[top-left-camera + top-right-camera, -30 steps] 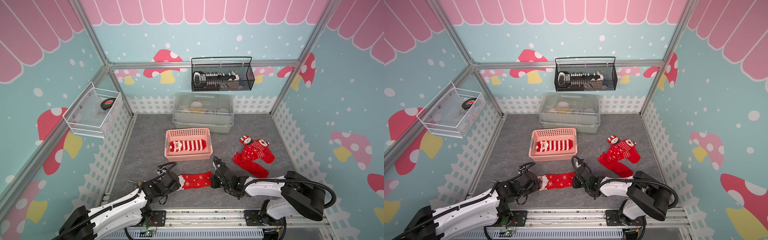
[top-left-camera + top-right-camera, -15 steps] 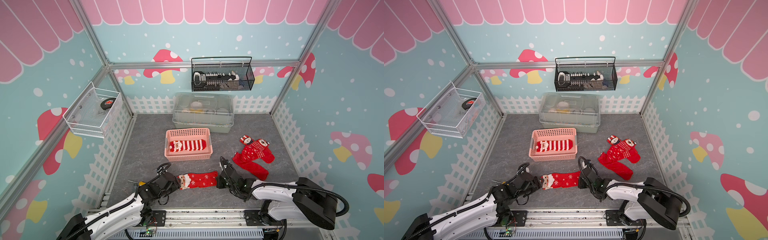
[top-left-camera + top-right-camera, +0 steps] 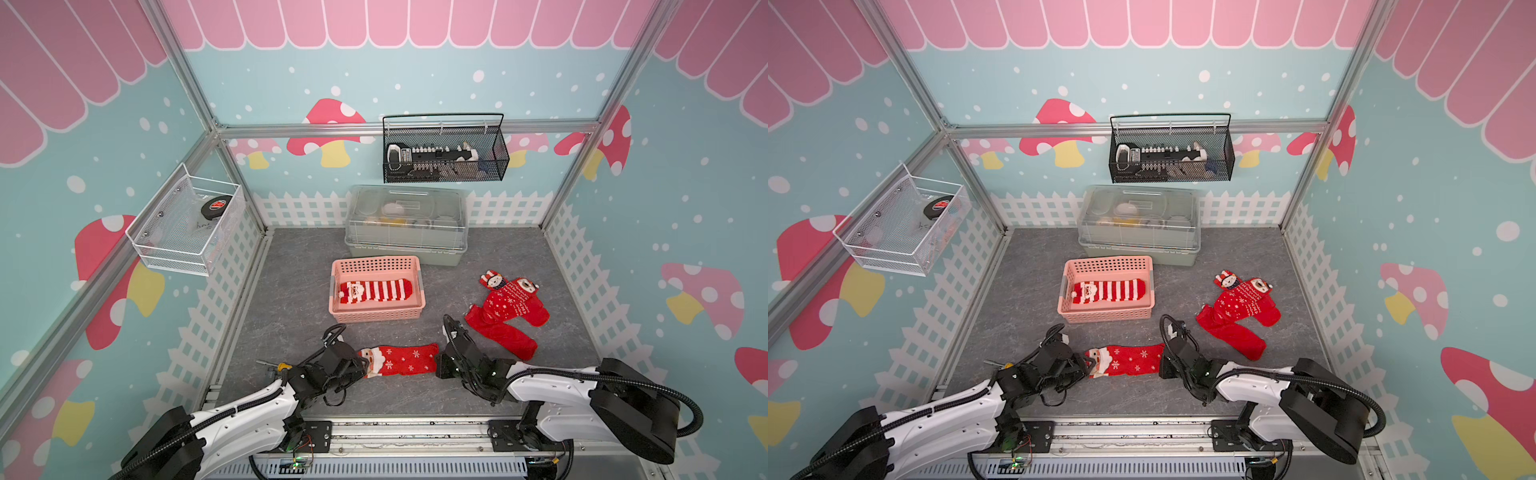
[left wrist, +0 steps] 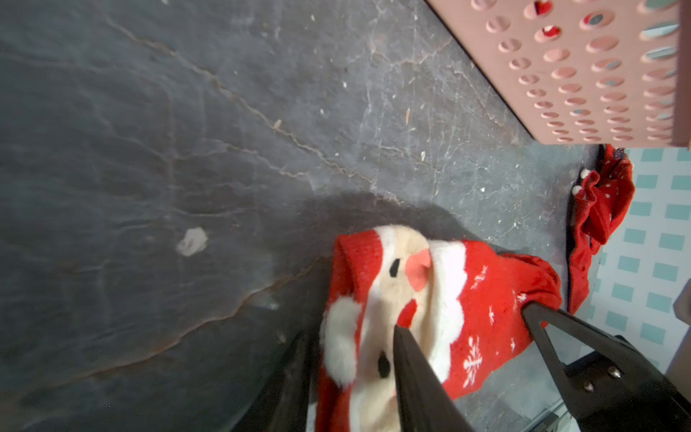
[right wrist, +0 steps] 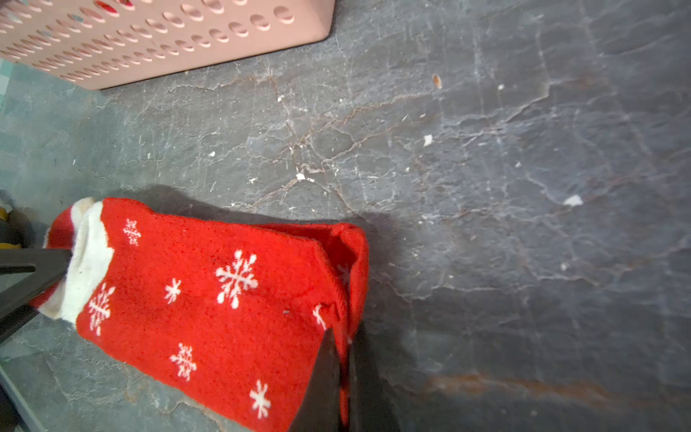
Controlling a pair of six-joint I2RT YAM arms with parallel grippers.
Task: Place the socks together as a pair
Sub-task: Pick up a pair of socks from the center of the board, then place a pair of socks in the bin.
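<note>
- Grey table (image 3: 291,291): work surface; everything of the task lies between its near edge and just beyond the middle, within reach of both arms.
- Clear lidded box (image 3: 405,224): at the back, shut, apart from the socks; it seems to play no part in this step.
- Pink basket (image 3: 376,261): mid-table, just in front of the box; judged to be the collecting place for sorted socks.
- Pile of red socks (image 3: 509,307): loose heap on the robot's right, animal faces at the cuffs, overlapping one another; unsorted stock, not yet paired.
- Snowflake sock (image 3: 399,360): Santa face at the cuff, stretched between the two grippers at the near edge, in front of the basket. The shadow under it in both wrist views suggests it hangs just off the table. Holding it by both ends keeps it flat and straight for laying down.
- Striped sock (image 3: 376,291): Santa cuff, flat inside the basket. Its pattern differs from the snowflake sock, so it is probably not that one's mate.
- Left gripper (image 3: 361,365): at the cuff end; fingers (image 4: 411,374) appear pinched onto the Santa face from both sides.
- Right gripper (image 5: 336,336): at the toe end; fingers (image 5: 325,374) pressed together on a fold of toe fabric.
</note>
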